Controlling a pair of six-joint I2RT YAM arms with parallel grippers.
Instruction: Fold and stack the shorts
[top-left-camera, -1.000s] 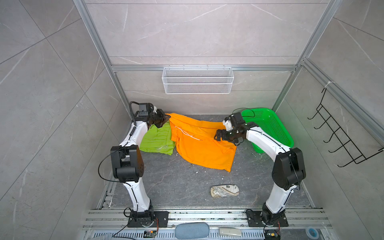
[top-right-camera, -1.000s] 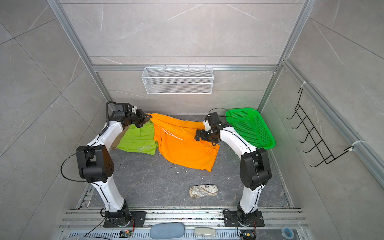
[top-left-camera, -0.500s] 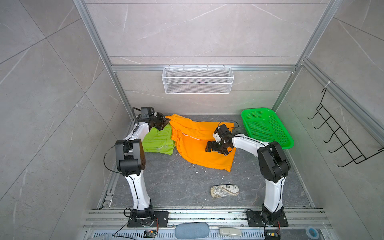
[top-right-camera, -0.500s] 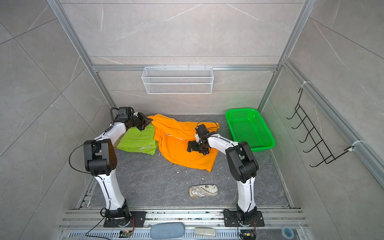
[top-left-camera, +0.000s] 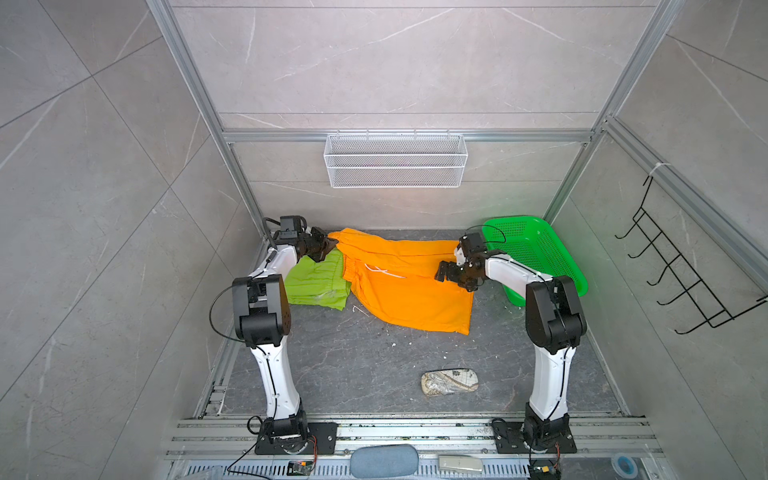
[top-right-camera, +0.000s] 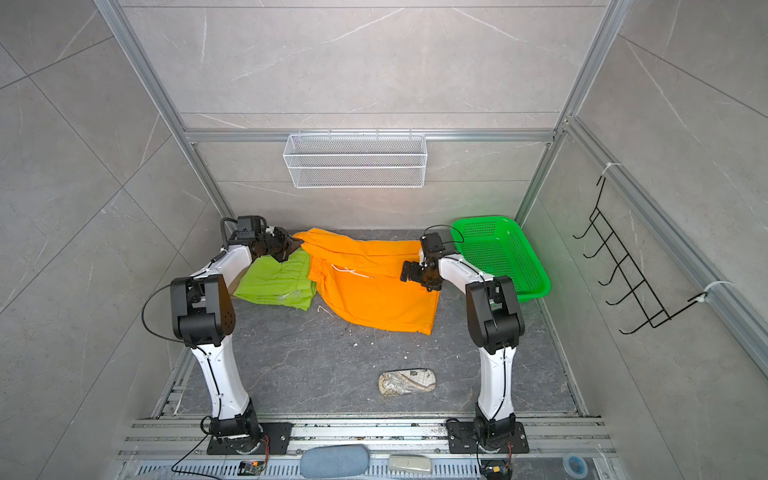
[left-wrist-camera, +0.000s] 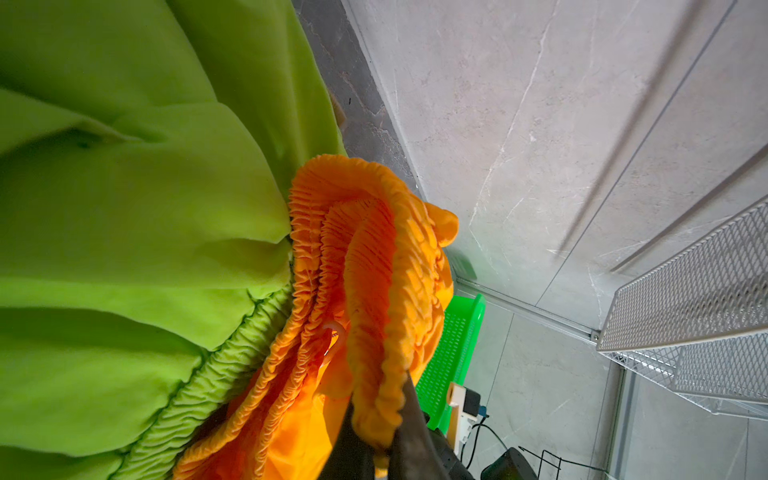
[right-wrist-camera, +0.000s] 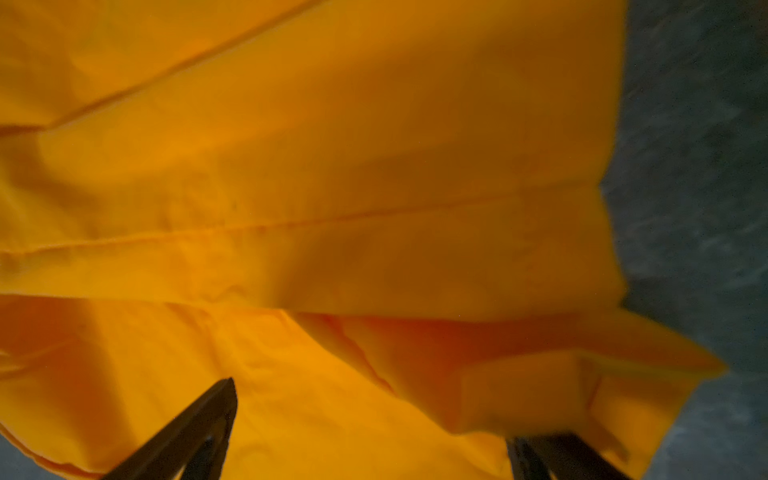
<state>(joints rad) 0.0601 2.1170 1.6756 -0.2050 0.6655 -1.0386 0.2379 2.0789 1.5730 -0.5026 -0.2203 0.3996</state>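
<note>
The orange shorts (top-left-camera: 399, 286) (top-right-camera: 374, 291) lie spread at the back middle of the floor, with a fold along their far edge. My left gripper (top-left-camera: 328, 245) (top-right-camera: 296, 244) (left-wrist-camera: 384, 449) is shut on their gathered waistband (left-wrist-camera: 374, 291). Lime green shorts (top-left-camera: 316, 284) (top-right-camera: 276, 284) (left-wrist-camera: 124, 208) lie folded beside them on the left. A tan sliver (top-right-camera: 237, 283) shows under the green shorts' left edge. My right gripper (top-left-camera: 442, 276) (top-right-camera: 407, 272) (right-wrist-camera: 372, 419) hangs open over the orange shorts' right edge, with cloth under its fingers.
A green perforated basket (top-left-camera: 536, 257) (top-right-camera: 503, 253) stands at the back right, close behind my right arm. A patterned pouch (top-left-camera: 449, 382) (top-right-camera: 407, 382) lies near the front. A wire shelf (top-left-camera: 395, 160) hangs on the back wall and a hook rack (top-left-camera: 681, 274) on the right wall.
My right gripper swung forward and inward over the orange shorts, then came back to their right edge, open throughout. The left gripper has kept its hold on the waistband and moved lower.
</note>
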